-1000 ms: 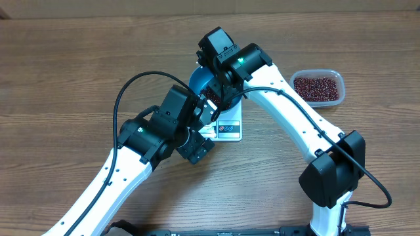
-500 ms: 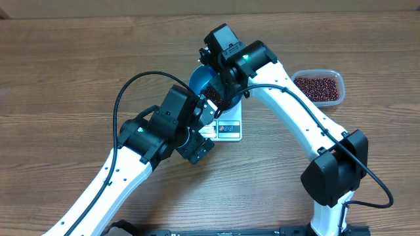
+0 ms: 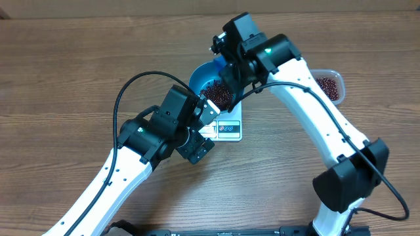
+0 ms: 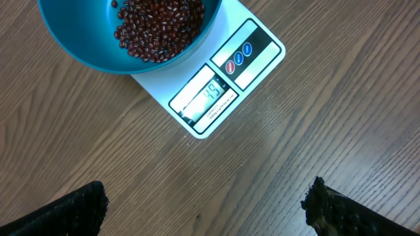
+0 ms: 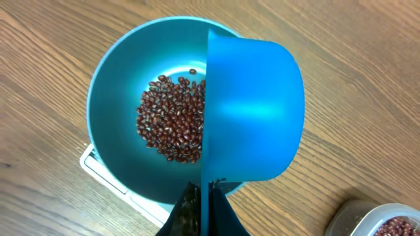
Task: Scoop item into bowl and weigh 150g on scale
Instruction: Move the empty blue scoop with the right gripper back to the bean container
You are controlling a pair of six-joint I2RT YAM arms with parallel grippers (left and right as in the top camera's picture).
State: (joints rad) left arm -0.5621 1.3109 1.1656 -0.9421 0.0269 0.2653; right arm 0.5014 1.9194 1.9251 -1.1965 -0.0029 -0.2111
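1. While the left arm (image 3: 131, 157) has kept its station on the display side of the scale (image 4: 259, 62), the right arm (image 3: 315, 124) is still over the bowl on the scale. This partly hides the bowl in the overhead view.
2. The left gripper (image 4: 207, 190) is unchanged. Its fingers are spread wide, grasping nothing, and it hangs over bare counter (image 3: 65, 65) just off the scale's display edge.
3. The bowl (image 3: 199, 75) has not shifted. It sits on the scale, overhanging the edge away from the display.
4. The tub (image 3: 333, 77) stands well apart from the scale on the right arm's side and is now partly hidden under that arm. Beans remain in it.
5. The scoop (image 5: 252, 111) is clenched by its handle in the right gripper (image 5: 203, 196). It hangs above the bowl on the scale, turned on its side with its back to the wrist camera, and no beans show on it.
6. The beans (image 5: 170, 124) lie in a loose heap on the bowl floor, over the scale.
7. Assessment: a pour looks finished and the scoop is being drawn back. The display (image 4: 203, 98) is lit, and its last digits read 49. Whether another scoop is needed depends on that reading.
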